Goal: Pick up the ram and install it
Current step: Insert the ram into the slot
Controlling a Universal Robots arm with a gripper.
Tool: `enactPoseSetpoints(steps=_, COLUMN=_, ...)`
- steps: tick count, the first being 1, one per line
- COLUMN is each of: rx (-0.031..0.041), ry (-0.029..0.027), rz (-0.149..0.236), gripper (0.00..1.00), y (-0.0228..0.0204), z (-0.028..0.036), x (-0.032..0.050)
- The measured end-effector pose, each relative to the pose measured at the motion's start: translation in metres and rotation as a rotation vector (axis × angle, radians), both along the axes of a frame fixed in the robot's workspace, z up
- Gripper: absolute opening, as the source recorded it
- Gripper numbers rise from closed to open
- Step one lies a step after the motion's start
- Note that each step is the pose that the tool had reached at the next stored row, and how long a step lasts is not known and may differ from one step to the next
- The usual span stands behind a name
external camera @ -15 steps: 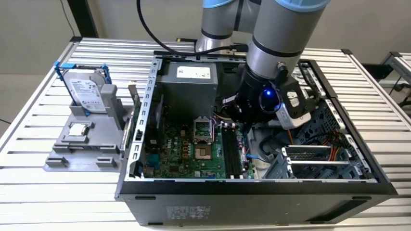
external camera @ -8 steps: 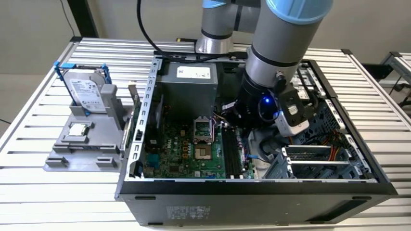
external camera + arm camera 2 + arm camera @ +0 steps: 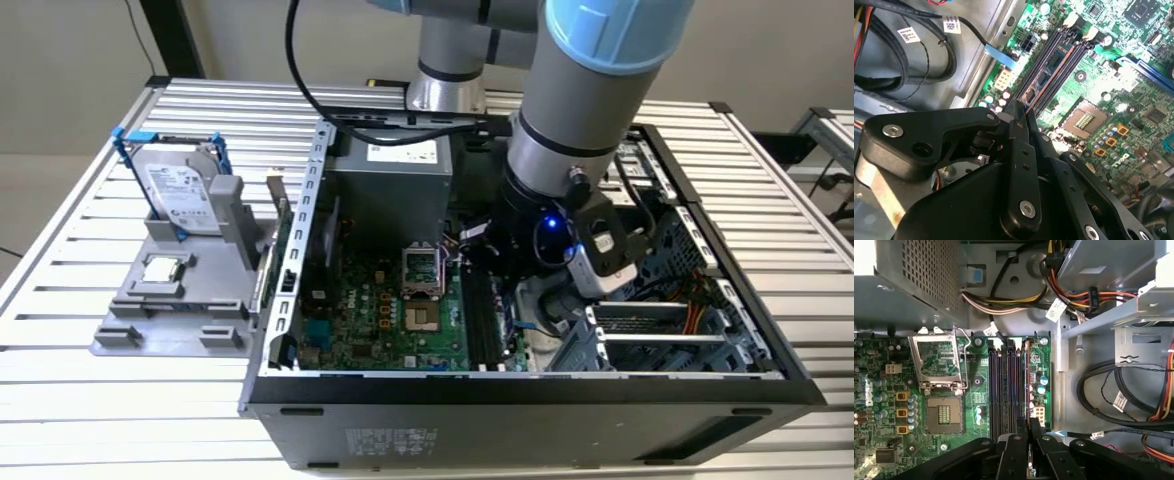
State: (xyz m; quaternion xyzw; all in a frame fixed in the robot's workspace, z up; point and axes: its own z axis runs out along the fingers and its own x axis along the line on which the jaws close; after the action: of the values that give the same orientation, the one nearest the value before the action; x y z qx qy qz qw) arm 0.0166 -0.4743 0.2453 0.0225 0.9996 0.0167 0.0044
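I saw my gripper [image 3: 1028,432] down inside the open computer case [image 3: 534,385], jaws clamped on the ram [image 3: 1027,382] standing edge-on in a black motherboard slot [image 3: 996,390].

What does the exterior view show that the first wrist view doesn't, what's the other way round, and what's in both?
Exterior view: the robot arm reaching into the open computer case, and beside it on the slatted table a grey holder with the hard drive and processor chip.

First wrist view: the pincer shut on the ram, which stands edge-on along the memory slot nearest the case wall; bundled cables.

Both: the green motherboard with its open processor socket.
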Motion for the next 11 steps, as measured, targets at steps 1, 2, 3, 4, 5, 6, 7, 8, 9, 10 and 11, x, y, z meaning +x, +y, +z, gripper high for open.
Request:
enactPoseSetpoints(steps=1, rx=-0.0001, ry=0.0000, rz=0.000, gripper=0.00, y=-0.0003, z=-0.0006, x=0.0000)
enactPoseSetpoints(steps=2, rx=-0.0003, ry=0.0000, rz=0.000, gripper=0.00, y=-0.0006, z=-0.0012, x=0.0000)
enactPoseSetpoints(steps=3, rx=-0.0006, ry=0.0001, rz=0.000, gripper=0.00, y=-0.0007, z=-0.0016, x=0.0000)
enactPoseSetpoints(steps=4, rx=-0.0008, ry=0.0003, rz=0.000, gripper=0.00, y=-0.0007, z=-0.0015, x=0.0000)
enactPoseSetpoints(steps=5, rx=-0.0008, ry=0.0009, rz=0.000, gripper=0.00, y=-0.0007, z=-0.0015, x=0.0000)
enactPoseSetpoints(steps=6, rx=-0.0009, ry=0.0014, rz=0.000, gripper=0.00, y=-0.0007, z=-0.0015, x=0.0000)
enactPoseSetpoints(steps=7, rx=-0.0008, ry=0.0014, rz=0.000, gripper=0.00, y=-0.0008, z=-0.0017, x=0.0000)
enactPoseSetpoints(steps=8, rx=-0.0006, ry=0.0013, rz=0.000, gripper=0.00, y=-0.0009, z=-0.0023, x=0.0000)
enactPoseSetpoints(steps=9, rx=-0.0006, ry=0.0014, rz=0.000, gripper=0.00, y=-0.0014, z=-0.0031, x=0.0000)
enactPoseSetpoints(steps=10, rx=-0.0006, ry=0.0014, rz=0.000, gripper=0.00, y=-0.0018, z=-0.0039, x=0.0000)
enactPoseSetpoints(steps=11, rx=-0.0007, ry=0.0014, rz=0.000, gripper=0.00, y=-0.0022, z=-0.0048, x=0.0000)
